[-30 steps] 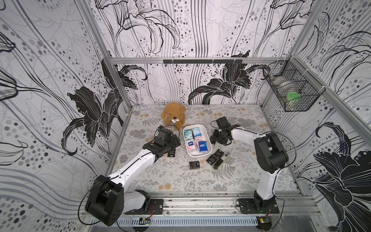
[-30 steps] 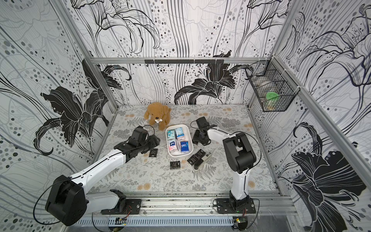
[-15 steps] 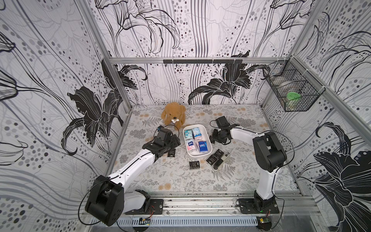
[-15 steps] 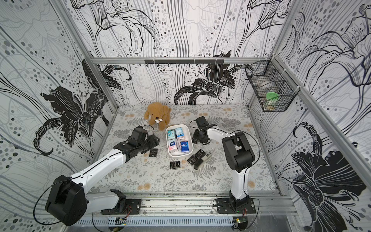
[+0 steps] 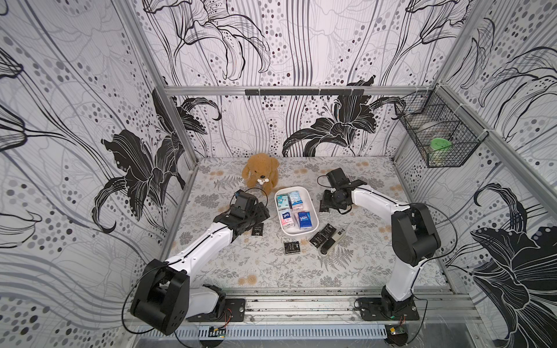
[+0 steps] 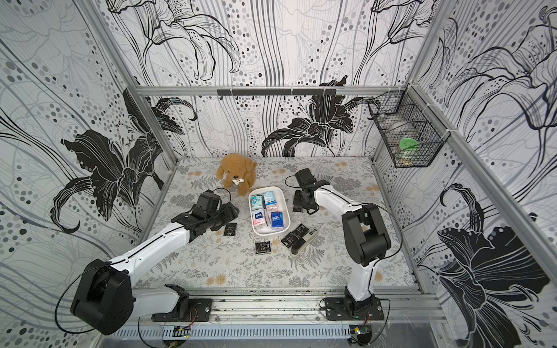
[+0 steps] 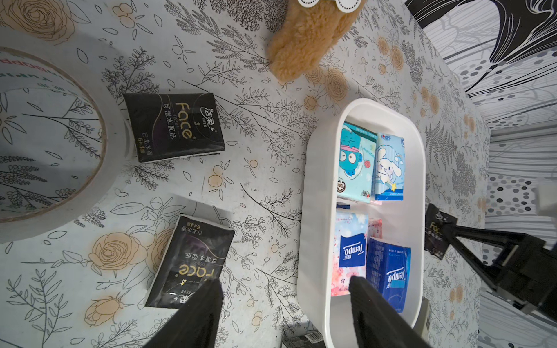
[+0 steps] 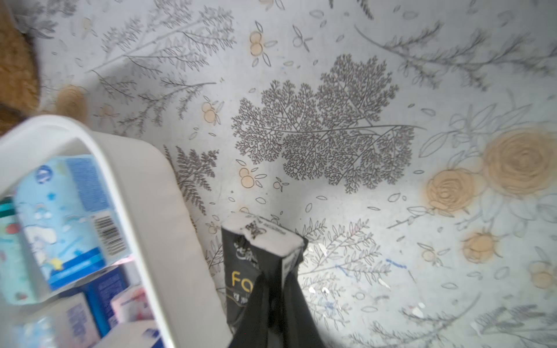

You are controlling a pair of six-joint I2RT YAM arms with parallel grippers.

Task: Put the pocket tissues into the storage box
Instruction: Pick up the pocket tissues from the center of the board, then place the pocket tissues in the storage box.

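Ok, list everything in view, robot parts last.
storage box: one, white, table centre
coloured packets: at least four, teal, blue, pink-white, in box
black packets: five, black, table, left and front of box
held packet: one, black, right gripper
stapler-like tool: one, black-silver, by box
plush dog: one, brown, behind box
tape roll: one, clear, left of box
wire basket: one, black, right wall
left gripper: one, open
right gripper: one, shut on held packet

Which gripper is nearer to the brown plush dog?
Left. The left gripper is at the storage box's left wall, just before the plush dog. The right gripper, holding a black packet, is past the box's right wall.
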